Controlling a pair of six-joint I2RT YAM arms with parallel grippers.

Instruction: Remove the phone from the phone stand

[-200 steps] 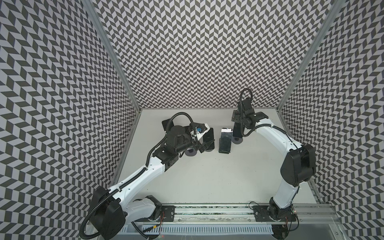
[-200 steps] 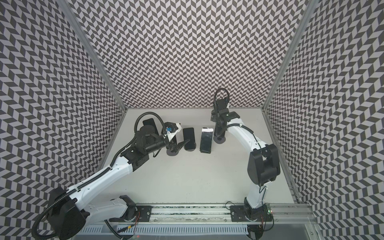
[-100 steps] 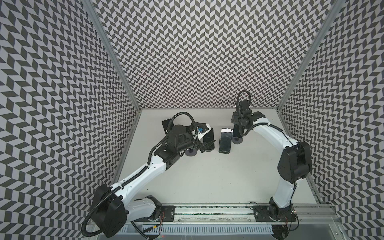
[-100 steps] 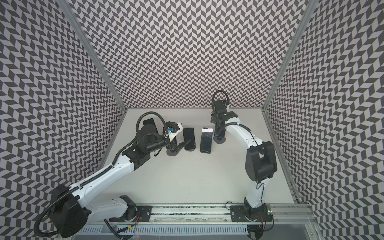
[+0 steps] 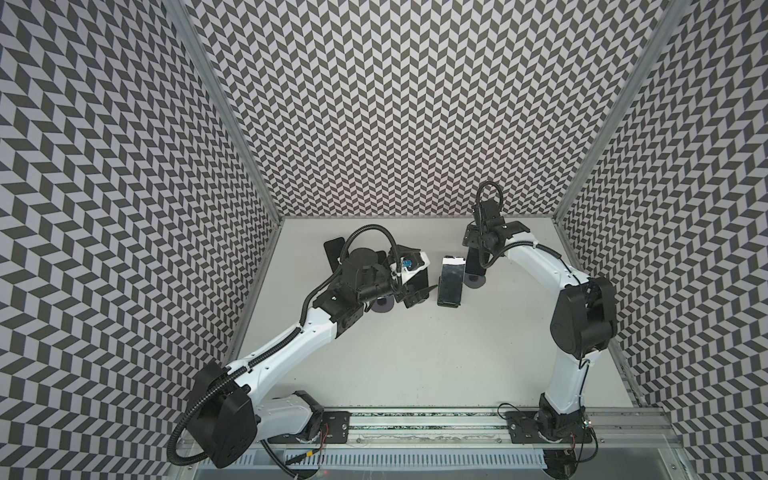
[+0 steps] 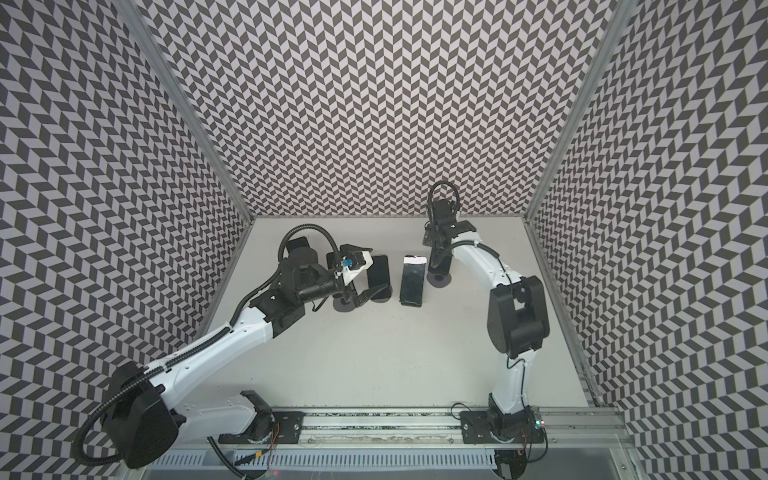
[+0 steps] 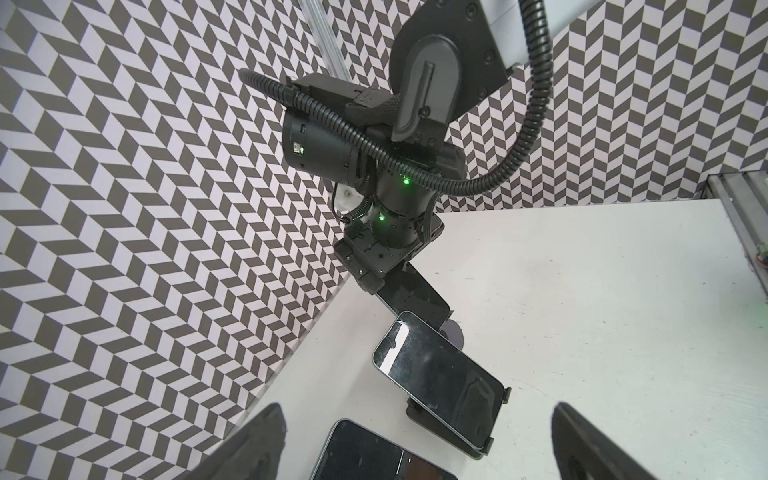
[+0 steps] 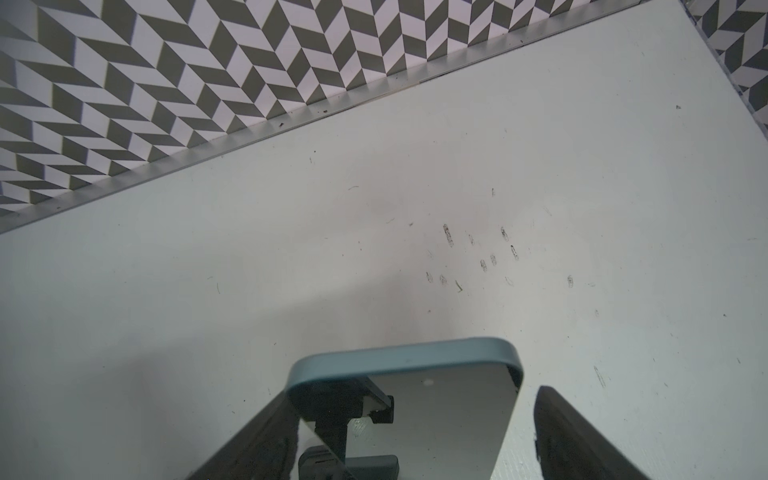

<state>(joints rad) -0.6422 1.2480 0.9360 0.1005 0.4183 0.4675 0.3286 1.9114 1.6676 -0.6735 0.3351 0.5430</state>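
Phone (image 5: pixel 451 279) tilted on its stand (image 7: pixel 440 430), mid-table | my left gripper (image 7: pixel 415 409) gapes wide just beside it, holding nothing | further back, my right gripper (image 8: pixel 417 392) straddles another phone's top edge, unpinched, gap on one side | imo: center up, squeeze, then lift clear of the lip

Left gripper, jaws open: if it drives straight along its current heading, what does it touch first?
Most likely the dark phone right ahead of the left gripper, low between its open fingers. The propped phone comes next; height is hard to judge.
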